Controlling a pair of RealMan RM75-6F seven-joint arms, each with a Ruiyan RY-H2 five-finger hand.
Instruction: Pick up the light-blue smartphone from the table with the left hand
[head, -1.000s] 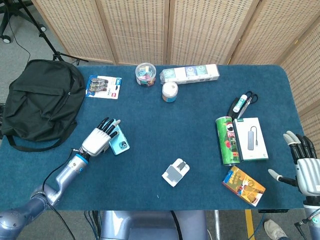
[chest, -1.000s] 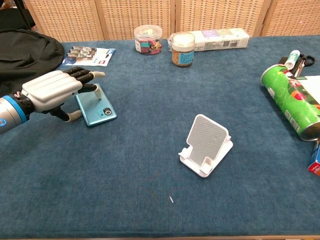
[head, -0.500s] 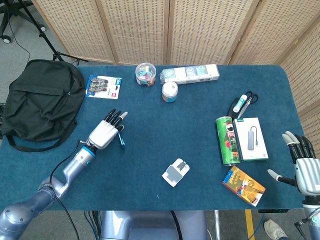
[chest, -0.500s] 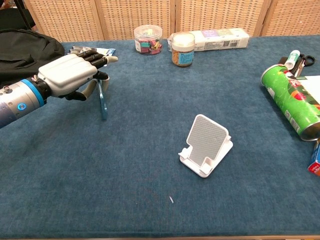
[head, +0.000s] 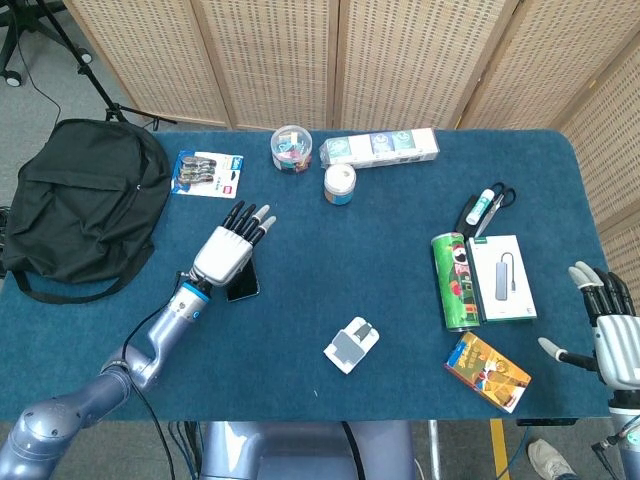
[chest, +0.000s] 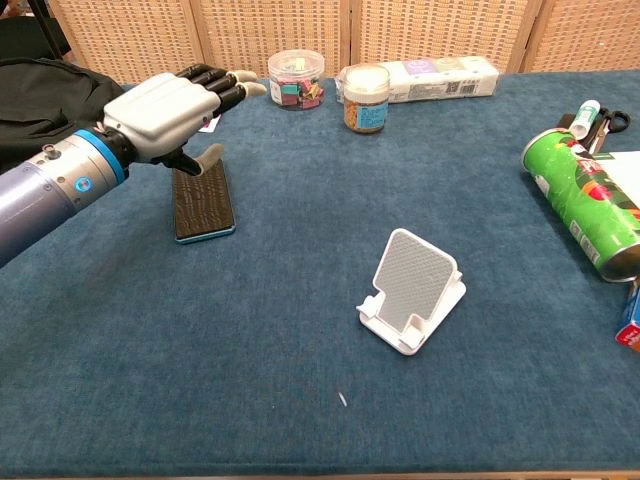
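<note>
The light-blue smartphone lies flat on the blue table, dark side up, with only its light-blue rim showing. In the head view the phone is half hidden under my left hand. That left hand hovers over the phone's far end with its fingers stretched out and apart, holding nothing. Its thumb hangs down close to the phone's top edge; I cannot tell if it touches. My right hand is off the table's right edge, fingers spread and empty.
A black backpack lies at the left. A white phone stand sits mid-table. Behind are a card of small items, a jar of clips, a small jar and a long box. A green can lies right.
The phone has gone from flat with its blue back up, through standing on edge, to flat with its dark side up. My left hand let go and rose forward over it.
</note>
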